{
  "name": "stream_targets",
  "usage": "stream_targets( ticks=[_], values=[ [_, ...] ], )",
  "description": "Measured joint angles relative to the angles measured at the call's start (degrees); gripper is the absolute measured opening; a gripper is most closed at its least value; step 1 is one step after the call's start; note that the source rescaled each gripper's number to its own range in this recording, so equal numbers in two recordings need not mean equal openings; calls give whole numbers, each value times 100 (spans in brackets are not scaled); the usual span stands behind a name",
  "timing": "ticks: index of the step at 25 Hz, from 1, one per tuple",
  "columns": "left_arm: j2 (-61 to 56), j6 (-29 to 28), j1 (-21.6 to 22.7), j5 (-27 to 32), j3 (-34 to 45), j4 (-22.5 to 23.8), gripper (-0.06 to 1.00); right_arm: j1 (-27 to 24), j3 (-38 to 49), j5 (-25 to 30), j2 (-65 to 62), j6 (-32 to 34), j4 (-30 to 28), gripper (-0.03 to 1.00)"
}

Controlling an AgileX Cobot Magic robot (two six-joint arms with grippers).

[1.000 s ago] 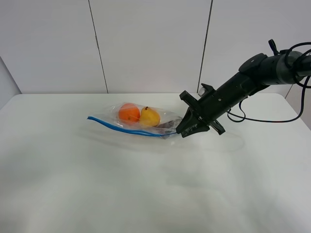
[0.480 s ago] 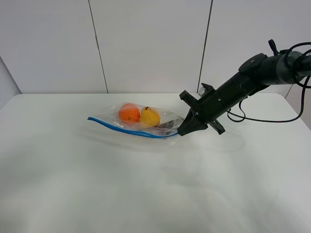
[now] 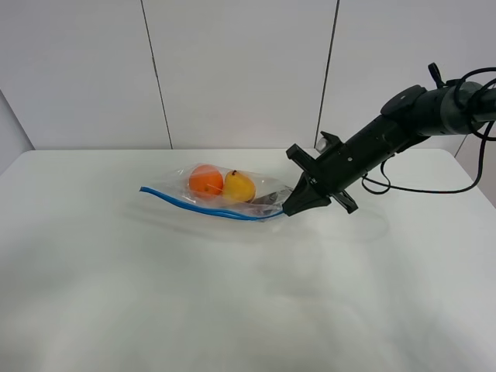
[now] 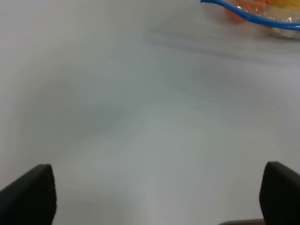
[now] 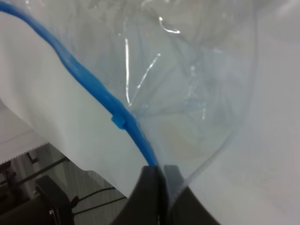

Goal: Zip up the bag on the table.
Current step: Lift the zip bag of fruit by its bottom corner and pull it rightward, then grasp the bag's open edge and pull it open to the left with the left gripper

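Your right gripper [image 3: 289, 208] is clamped on the right-hand end of the bag [image 3: 232, 195]. Its two dark fingers [image 5: 151, 197] are pressed together on the blue zipper strip [image 5: 93, 86], just where the strip meets the corner of the clear, crinkled plastic. The bag lies on the white table [image 3: 232, 302] toward the far middle. Its strip runs along the near edge, and an orange fruit [image 3: 205, 181] and a yellow fruit [image 3: 239, 186] sit side by side inside it. From the high camera the gripped corner is hidden behind the gripper tip, and the right arm [image 3: 387, 136] runs off the frame's edge. A small blue nub [image 5: 118, 122] sits on the strip near the fingers; you cannot tell what it is, nor whether the strip is sealed. Your left gripper [image 4: 157, 168] shows only as two black fingertips [image 4: 30, 197] cut off at the picture's corners. They are spread wide over bare table, well apart from the bag, which that frame crops and blurs.
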Motion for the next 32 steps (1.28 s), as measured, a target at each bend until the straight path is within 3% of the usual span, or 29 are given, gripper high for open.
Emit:
stream_targets(
  ticks=[11,32],
  values=[
    [0,0,0,0,0,0,100,0,0,-58,0,-687,840,0],
    [0,0,0,0,0,0,100,0,0,-181,0,-720,859,0]
  ],
)
